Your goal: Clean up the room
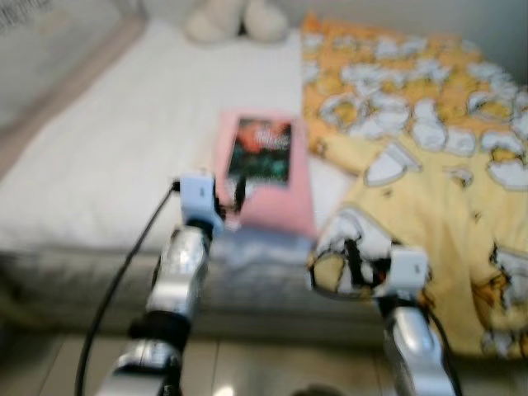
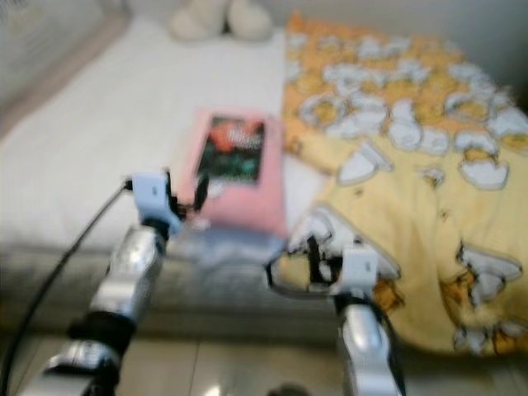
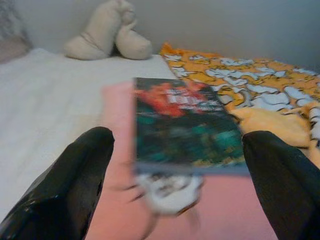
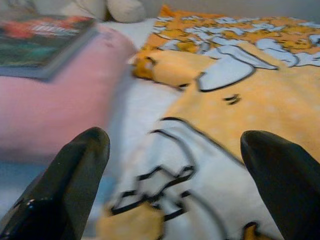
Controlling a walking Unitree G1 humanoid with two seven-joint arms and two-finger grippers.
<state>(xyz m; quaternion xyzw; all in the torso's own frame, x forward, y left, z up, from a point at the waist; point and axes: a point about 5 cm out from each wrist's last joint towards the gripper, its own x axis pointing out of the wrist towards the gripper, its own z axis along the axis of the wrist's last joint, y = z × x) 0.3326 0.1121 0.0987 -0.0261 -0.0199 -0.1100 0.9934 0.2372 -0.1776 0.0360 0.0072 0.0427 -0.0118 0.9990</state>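
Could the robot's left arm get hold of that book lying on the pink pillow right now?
Probably yes. The left gripper is at the near end of the pink pillow, fingers spread open, and the book lies flat just ahead between them. Nothing sits in between.

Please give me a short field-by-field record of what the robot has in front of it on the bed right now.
surface: bed with white sheet
book: dark-covered book lying on a pink pillow
blanket: yellow patterned blanket, rumpled, beside the pillow
plush: cream plush toy at the far end
left gripper: open, facing the book
right gripper: open, over the blanket edge
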